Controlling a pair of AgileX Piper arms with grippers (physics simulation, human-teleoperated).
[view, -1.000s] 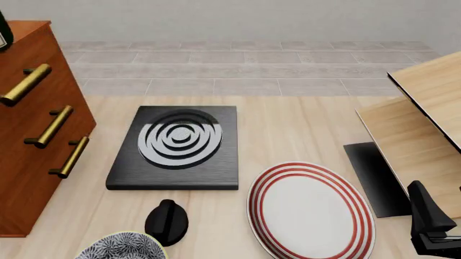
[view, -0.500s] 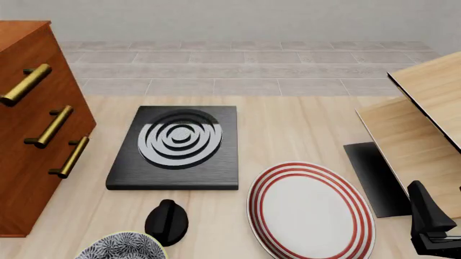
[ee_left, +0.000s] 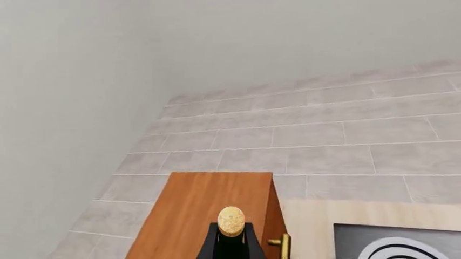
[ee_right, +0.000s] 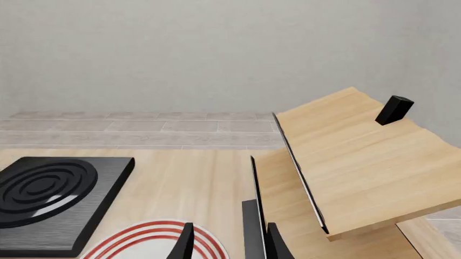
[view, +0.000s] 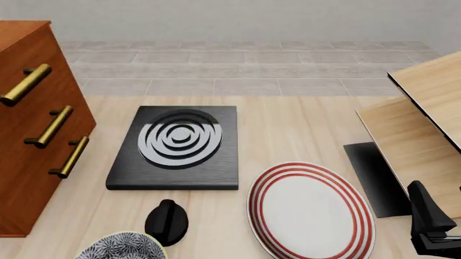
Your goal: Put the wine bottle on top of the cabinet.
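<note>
In the left wrist view, the wine bottle (ee_left: 230, 222) shows only its gold-tan cap and dark neck. It is over the top of the reddish-brown cabinet (ee_left: 202, 210). Dark fingers (ee_left: 209, 245) of my left gripper press against both sides of the neck. The front view shows the cabinet (view: 32, 156) at the left with its brass handles. Neither the bottle nor my left gripper appears in that view. My right gripper (view: 426, 210) stays low at the front right. Its fingers (ee_right: 185, 244) are spread apart with nothing between them.
A black burner slab with silver rings (view: 176, 143) lies mid-table. Nearer me are a red-striped plate (view: 310, 210), a black knob-like object (view: 166, 220) and a patterned bowl (view: 122, 247). Pale wood boards (view: 425, 118) and a black mat (view: 371, 178) fill the right side.
Two seconds ago the bottle's dark body showed at the front view's top-left corner above the cabinet. It has since left that view to the left. The right arm has not moved.
</note>
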